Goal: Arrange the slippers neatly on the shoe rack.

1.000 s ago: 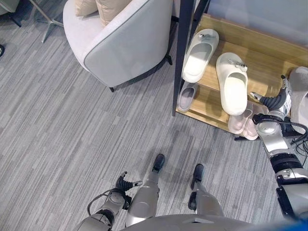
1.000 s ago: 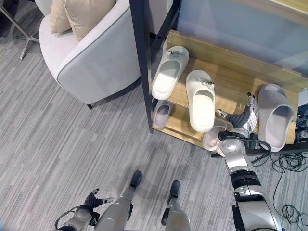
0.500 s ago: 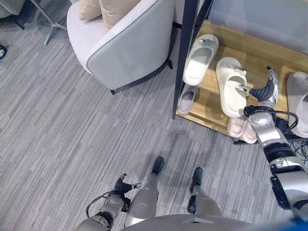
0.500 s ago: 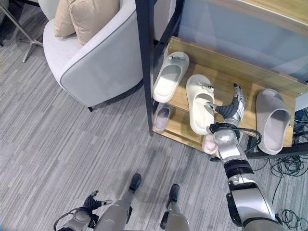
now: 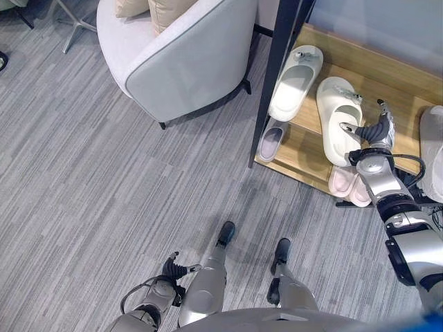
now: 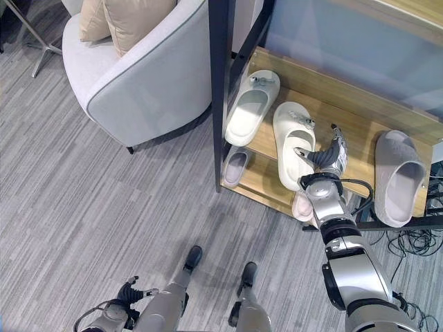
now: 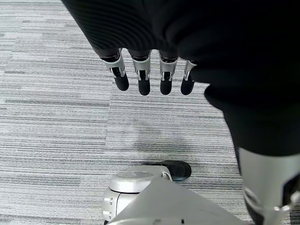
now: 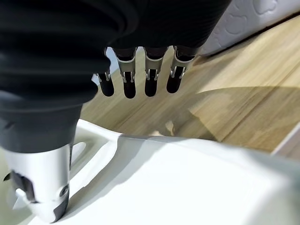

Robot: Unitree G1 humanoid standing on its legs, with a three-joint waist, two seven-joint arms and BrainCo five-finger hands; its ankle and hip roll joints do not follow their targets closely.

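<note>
The grey slipper (image 6: 399, 179) on the rack's upper shelf (image 6: 360, 131) is cut by the picture's edge in the left eye view, where a strip of it shows. The pink slippers (image 5: 348, 185) on the lower shelf (image 5: 297, 155) lie partly under the upper shelf and behind the right arm, so their toes are hidden. The small grey slipper (image 6: 234, 166) there is half covered by the shelf above. The armchair (image 5: 187, 55) and its cushions (image 6: 118, 17) run off the top edge. In the right wrist view the white slipper (image 8: 187, 183) is seen so close that its shape cannot be read; whether the right hand's (image 5: 374, 128) thumb touches it cannot be told.
</note>
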